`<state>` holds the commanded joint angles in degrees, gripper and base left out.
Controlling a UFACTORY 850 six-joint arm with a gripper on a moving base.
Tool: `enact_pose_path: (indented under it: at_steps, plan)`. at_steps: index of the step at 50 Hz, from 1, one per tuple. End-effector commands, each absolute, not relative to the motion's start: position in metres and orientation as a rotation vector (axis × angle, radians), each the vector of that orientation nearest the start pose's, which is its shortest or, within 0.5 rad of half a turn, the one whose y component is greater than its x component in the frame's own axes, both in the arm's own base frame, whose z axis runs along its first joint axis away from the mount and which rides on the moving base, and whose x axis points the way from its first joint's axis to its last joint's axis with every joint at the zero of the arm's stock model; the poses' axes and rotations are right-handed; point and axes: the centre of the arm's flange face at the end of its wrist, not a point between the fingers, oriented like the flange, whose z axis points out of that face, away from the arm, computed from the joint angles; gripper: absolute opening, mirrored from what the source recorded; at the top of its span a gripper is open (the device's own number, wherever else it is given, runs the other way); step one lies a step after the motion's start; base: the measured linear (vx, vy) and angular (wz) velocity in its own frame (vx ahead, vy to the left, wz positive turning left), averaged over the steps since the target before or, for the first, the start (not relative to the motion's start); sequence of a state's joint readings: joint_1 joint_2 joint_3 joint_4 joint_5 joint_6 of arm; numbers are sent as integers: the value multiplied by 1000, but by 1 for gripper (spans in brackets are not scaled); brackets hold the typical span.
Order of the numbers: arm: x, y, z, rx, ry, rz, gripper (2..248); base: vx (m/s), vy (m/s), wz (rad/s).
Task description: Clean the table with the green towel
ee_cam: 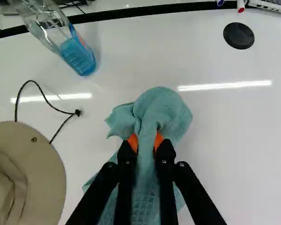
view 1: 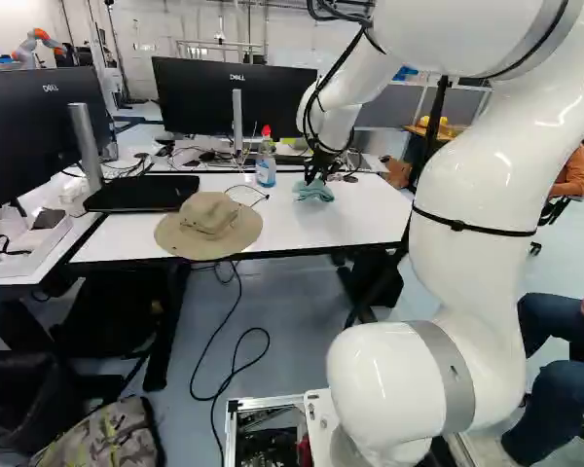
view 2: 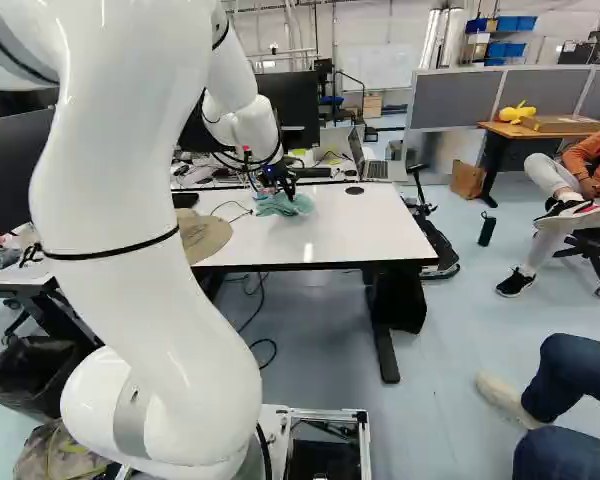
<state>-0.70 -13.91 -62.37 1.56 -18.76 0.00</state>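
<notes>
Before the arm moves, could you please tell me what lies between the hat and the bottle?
A thin black cord lies there on the white table, running out from under the hat towards the bottle; the wrist view shows it.

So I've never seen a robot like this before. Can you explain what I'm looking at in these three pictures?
The big white thing is a robot arm on a moving base. Two pictures come from cameras on that base, behind the arm, one to its left and one to its right, so both show the same scene. The third comes from a camera at the arm's wrist, looking along its black claw.

The claw has two fingers with orange pads, pinching a bunched green towel over the white table. Also on the table are a tan hat with a black cord, a bottle with blue liquid, a flat black disc and computer screens.
</notes>
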Motion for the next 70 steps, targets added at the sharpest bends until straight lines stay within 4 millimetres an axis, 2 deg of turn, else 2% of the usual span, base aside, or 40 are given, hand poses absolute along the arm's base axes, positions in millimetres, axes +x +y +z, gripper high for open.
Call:
enact_pose_path:
  at_steps: [42, 58, 59, 63, 64, 68, 69, 70]
  plan:
    - [557, 70, 494, -2988, -149, -794, 57, 0, 0, 0]
    - [557, 70, 494, -2988, -149, -794, 57, 0, 0, 0]
    - [557, 70, 494, -2988, -149, -794, 76, 0, 0, 0]
    - [557, 70, 494, -2988, -149, -794, 76, 0, 0, 0]
    - [557, 70, 494, -2988, -149, -794, 109, 0, 0, 0]
    - [557, 70, 494, -2988, -149, -794, 109, 0, 0, 0]
    - [557, 70, 494, -2988, -149, -794, 144, 0, 0, 0]
    - [557, 70, 494, -2988, -149, -794, 144, 0, 0, 0]
